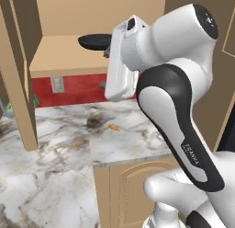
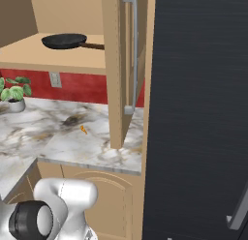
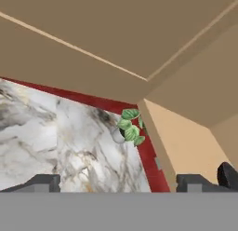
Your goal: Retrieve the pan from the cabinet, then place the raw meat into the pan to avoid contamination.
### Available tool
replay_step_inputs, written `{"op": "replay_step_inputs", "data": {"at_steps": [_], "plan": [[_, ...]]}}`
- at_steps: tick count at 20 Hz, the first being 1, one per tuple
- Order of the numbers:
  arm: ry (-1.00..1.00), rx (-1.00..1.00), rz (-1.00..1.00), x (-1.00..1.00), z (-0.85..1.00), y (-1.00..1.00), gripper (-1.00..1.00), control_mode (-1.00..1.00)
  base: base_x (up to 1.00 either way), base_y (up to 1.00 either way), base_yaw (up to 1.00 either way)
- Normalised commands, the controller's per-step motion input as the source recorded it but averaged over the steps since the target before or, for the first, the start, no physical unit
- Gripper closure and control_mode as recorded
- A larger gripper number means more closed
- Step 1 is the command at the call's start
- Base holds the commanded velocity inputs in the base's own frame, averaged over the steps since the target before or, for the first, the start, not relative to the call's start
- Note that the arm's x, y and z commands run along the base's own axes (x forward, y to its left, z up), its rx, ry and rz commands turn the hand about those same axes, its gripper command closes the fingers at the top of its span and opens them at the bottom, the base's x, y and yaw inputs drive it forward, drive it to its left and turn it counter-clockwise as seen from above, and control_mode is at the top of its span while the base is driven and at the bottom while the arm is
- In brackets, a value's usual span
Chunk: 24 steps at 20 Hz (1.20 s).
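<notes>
A marbled grey-white worktop [image 1: 55, 176] turns a corner beneath a red backsplash [image 2: 77, 86], with tan cupboard fronts [image 1: 124, 190] below its edge. Above it the cabinet [image 2: 114, 65] stands with both doors swung out over the worktop, leaving open room between them. The pan [image 2: 64, 40] sits flat on the cabinet's shelf [image 2: 53, 55], handle pointing right. A potted plant [image 2: 13, 94] stands at the worktop's far left. The end effector [image 3: 116, 181] is spread wide, holding nothing, near the shelf's edge
</notes>
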Motion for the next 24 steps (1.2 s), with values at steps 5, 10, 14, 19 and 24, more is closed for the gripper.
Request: {"op": "replay_step_inputs", "data": {"at_steps": [5,10,14,19,24], "plan": [[0.16,0.0,-0.16,0.25,-0.04,-0.39,-1.0,-1.0,0.0,0.0,0.0],[0.14,0.0,-0.13,0.23,-0.01,-0.32,-1.0,-1.0,0.0,0.0,0.0],[0.02,0.0,-0.05,0.16,0.0,-0.2,-1.0,-1.0,0.0,0.0,0.0],[0.0,0.0,-0.02,0.01,-0.08,-0.2,-1.0,-1.0,0.0,0.0,0.0],[0.0,0.0,-0.02,0.0,-0.26,-0.24,-1.0,-1.0,0.0,0.0,0.0]]}}
